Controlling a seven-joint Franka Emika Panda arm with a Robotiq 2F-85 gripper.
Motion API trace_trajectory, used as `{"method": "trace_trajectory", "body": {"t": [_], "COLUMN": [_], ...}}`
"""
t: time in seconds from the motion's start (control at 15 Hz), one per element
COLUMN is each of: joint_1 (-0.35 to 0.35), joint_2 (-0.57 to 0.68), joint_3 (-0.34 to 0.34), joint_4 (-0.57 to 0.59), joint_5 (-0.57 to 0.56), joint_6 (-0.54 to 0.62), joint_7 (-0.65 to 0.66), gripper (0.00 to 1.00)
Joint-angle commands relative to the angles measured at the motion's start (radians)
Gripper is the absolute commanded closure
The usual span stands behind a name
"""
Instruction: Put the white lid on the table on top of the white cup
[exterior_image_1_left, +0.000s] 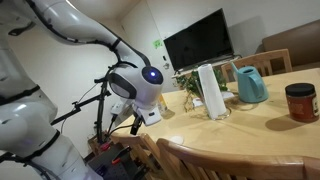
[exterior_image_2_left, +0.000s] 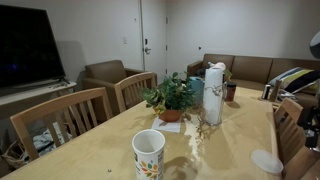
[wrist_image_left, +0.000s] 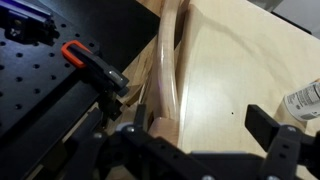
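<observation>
The white cup (exterior_image_2_left: 148, 155), slim with yellowish print, stands upright near the table's front edge in an exterior view. The white lid (exterior_image_2_left: 266, 161) lies flat on the table to the cup's right, close to the robot's side. My gripper (wrist_image_left: 200, 140) is open and empty. It hangs over the table's edge beside a chair back, well away from the cup. A white rim at the right edge of the wrist view (wrist_image_left: 305, 98) belongs to a printed container. In an exterior view the gripper (exterior_image_1_left: 135, 122) sits low, off the table's edge. The cup shows there only partly, behind the gripper.
A tall white roll (exterior_image_2_left: 213, 95), a teal jug (exterior_image_1_left: 251, 85), a potted plant (exterior_image_2_left: 170, 100) and a black-lidded jar (exterior_image_1_left: 300, 102) stand on the wooden table (exterior_image_2_left: 215, 150). Wooden chairs (wrist_image_left: 170, 70) ring the table. A black base with an orange clamp (wrist_image_left: 85, 58) lies below the gripper.
</observation>
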Motion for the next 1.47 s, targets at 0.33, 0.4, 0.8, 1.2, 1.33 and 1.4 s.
{"method": "trace_trajectory", "body": {"t": [0.33,0.4,0.8,1.2,1.33,1.4], "joint_1": [0.034,0.035,0.058,0.109,0.129,0.139], "joint_2": [0.015,0.021,0.035,0.043,0.045,0.048], "joint_3": [0.038,0.038,0.049,0.081,0.098,0.106], "joint_4": [0.015,0.017,0.0,-0.032,-0.044,-0.047], "joint_5": [-0.012,-0.015,-0.005,0.047,0.058,0.055], "joint_6": [0.077,0.095,0.271,0.51,0.563,0.579], "joint_7": [0.12,0.158,0.441,0.727,0.798,0.829], "gripper": [0.0,0.0,0.0,0.0,0.0,0.0]}}
